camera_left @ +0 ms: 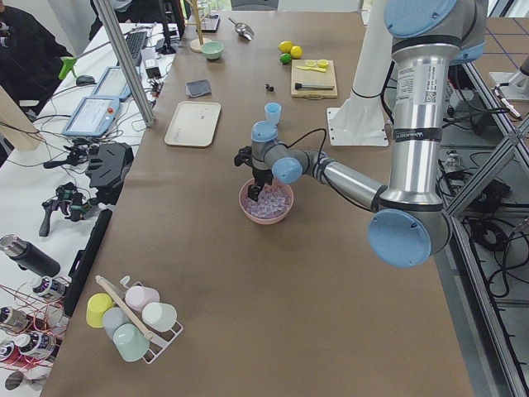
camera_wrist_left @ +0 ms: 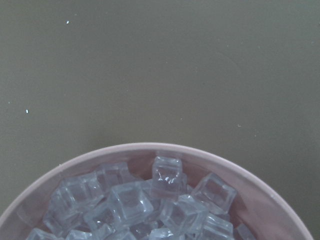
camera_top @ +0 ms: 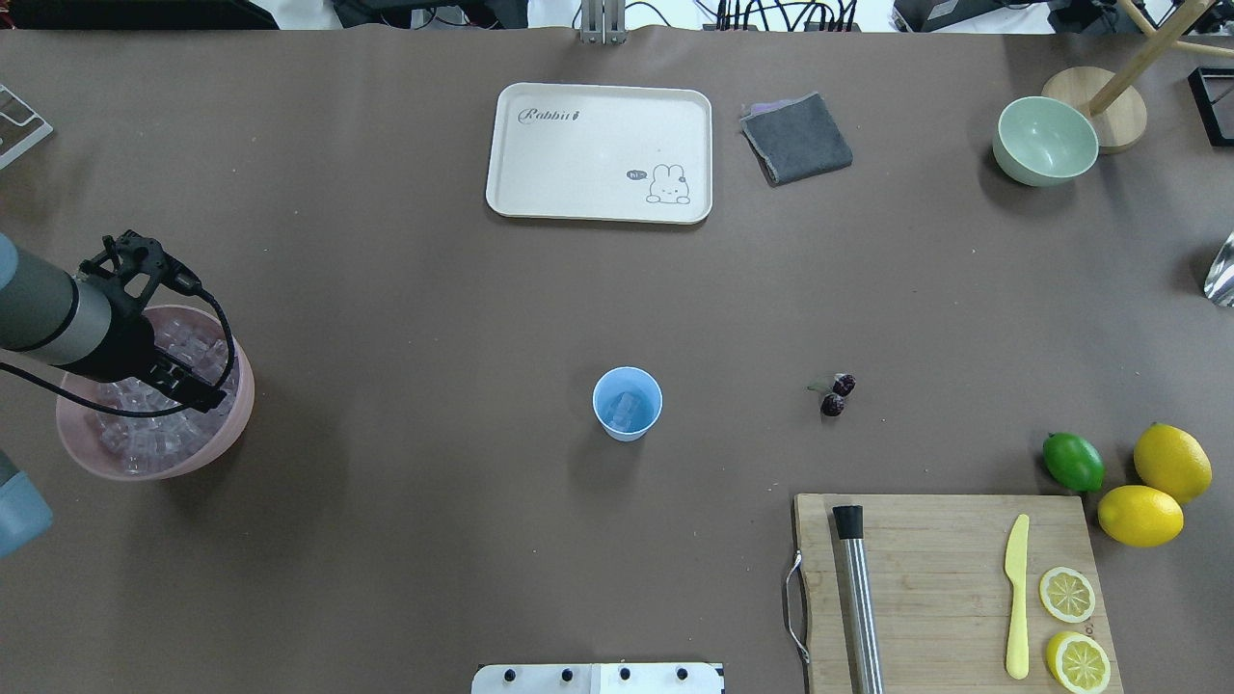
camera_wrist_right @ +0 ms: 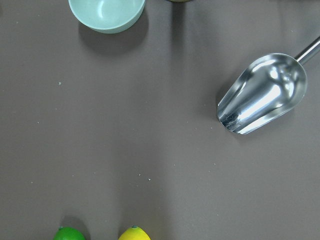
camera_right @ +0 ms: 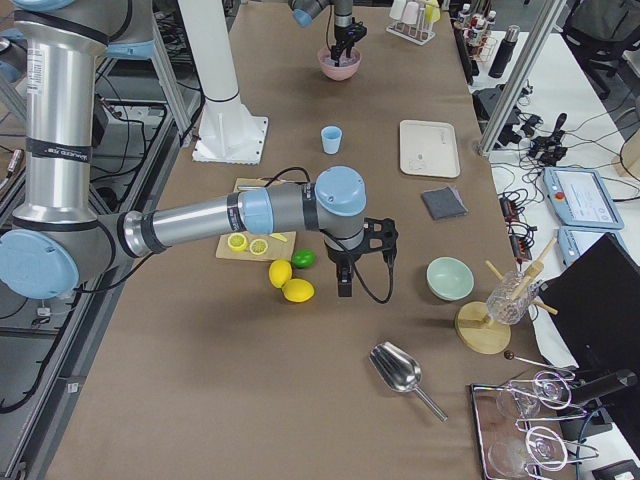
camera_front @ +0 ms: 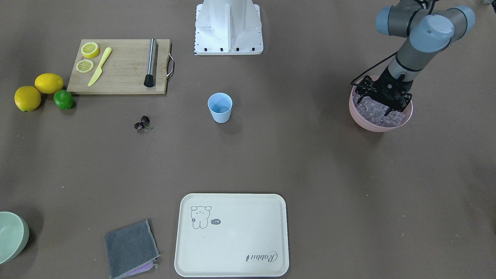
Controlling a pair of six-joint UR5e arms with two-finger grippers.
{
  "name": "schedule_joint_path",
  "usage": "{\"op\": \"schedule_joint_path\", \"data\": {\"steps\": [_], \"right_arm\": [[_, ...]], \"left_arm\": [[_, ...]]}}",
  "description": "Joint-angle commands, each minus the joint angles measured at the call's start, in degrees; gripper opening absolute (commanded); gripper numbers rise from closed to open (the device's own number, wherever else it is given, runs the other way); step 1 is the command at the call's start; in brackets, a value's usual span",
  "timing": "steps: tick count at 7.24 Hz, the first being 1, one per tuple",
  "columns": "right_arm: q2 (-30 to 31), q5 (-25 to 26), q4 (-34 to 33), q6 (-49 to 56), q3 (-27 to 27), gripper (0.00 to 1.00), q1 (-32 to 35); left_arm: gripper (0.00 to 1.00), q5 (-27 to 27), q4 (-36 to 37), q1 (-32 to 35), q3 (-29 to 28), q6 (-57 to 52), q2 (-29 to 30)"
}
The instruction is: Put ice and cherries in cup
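Observation:
The light-blue cup [camera_front: 220, 108] [camera_top: 627, 405] stands upright mid-table with a little ice [camera_top: 625, 411] in it. The cherries [camera_front: 142, 123] [camera_top: 837, 395] lie on the table apart from it, toward the cutting board. More ice [camera_front: 372, 110] [camera_wrist_left: 150, 205] fills a pink bowl [camera_front: 360, 121] [camera_top: 224, 432]. My left gripper [camera_front: 387, 108] [camera_top: 178, 381] points down into that bowl. It is open. My right gripper [camera_right: 345, 288] shows only in the exterior right view, low over bare table near the lemons, and it is open.
A cutting board [camera_top: 925, 578] holds a muddler, a yellow knife and lemon slices. Beside it are a lime [camera_top: 1073, 461] and two lemons. A cream tray [camera_top: 598, 154], grey cloth [camera_top: 796, 140] and pale green bowl [camera_top: 1046, 140] sit along the far edge. A metal scoop [camera_wrist_right: 262, 95] lies nearby.

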State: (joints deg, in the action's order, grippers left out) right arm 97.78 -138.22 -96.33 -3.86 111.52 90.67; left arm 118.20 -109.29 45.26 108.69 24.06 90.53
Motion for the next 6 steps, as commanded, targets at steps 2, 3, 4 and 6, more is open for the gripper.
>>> {"op": "schedule_joint_path", "data": {"steps": [2,3,4,6], "right_arm": [[0.4,0.0,-0.3,0.9,-0.3,1.0,0.7],[0.4,0.0,-0.3,0.9,-0.3,1.0,0.7],[0.4,0.0,-0.3,0.9,-0.3,1.0,0.7],[0.2,0.0,-0.3,0.8,-0.2,1.0,0.7]], "left_arm": [[0.98,7.9,-1.5,20.5,-0.7,-6.8,1.1],[0.98,7.8,-1.6,21.4,-0.8,-6.7,1.4],[0.98,7.8,-1.9,21.7,-0.7,-6.6,1.4],[0.98,7.6,-1.8,23.7,-0.9,-6.7,1.6]]}}
